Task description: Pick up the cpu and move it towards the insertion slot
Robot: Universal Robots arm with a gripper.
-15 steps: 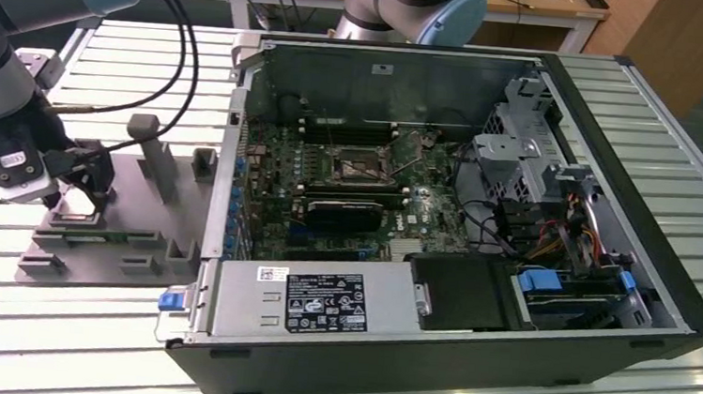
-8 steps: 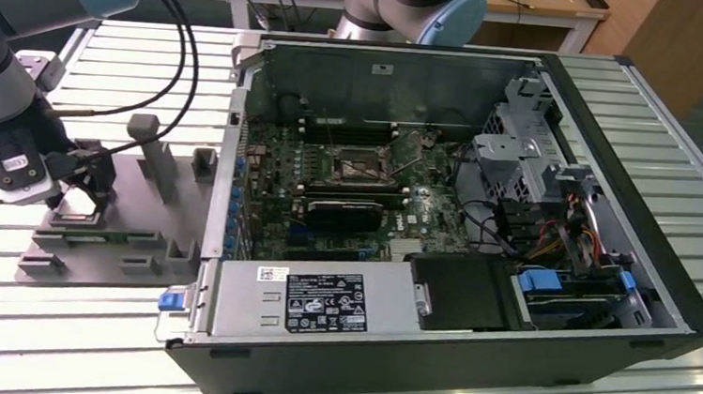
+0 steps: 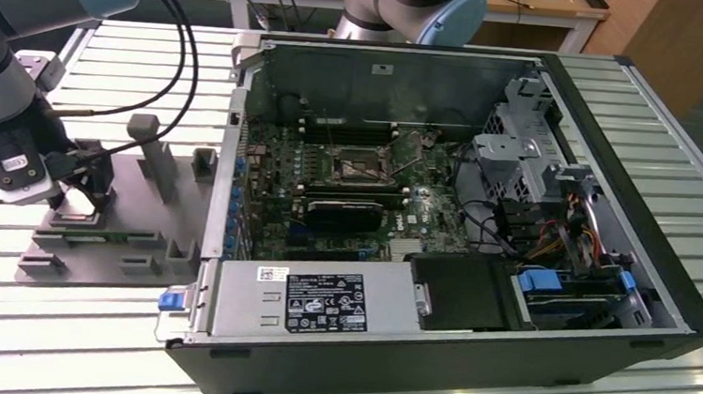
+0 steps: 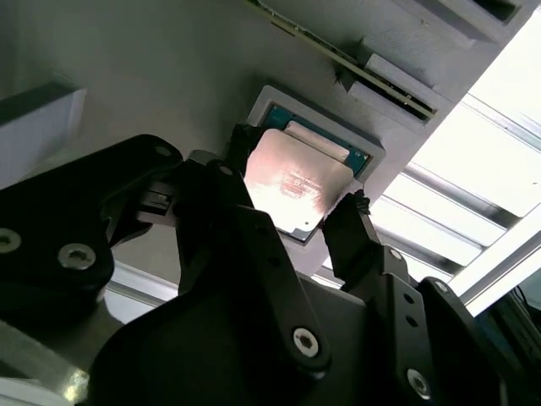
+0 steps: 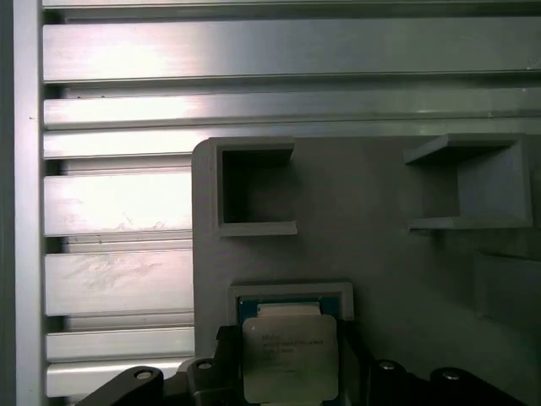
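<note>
The black two-fingered pincer (image 3: 76, 196) hangs low over the grey plastic fixture plate (image 3: 137, 204) at the exterior view's left, on the ribbed aluminium surface (image 3: 112, 46). In both wrist views its fingers (image 4: 239, 150) stand open around two opposite edges of the small, flat, square cpu (image 4: 296, 182) with its silvery metal top, and the pincer (image 4: 296, 184) does not yet have hold of it. The cpu (image 5: 290, 355) lies level, at the square raised-rim pocket (image 5: 292, 290) of the plate (image 5: 380, 279); a strip of its own green circuit board shows along one side of the metal top. It has not left the pocket floor. The square insertion slot (image 3: 357, 164) sits on the motherboard inside the open black computer case (image 3: 440, 355), well apart from the pincer.
</note>
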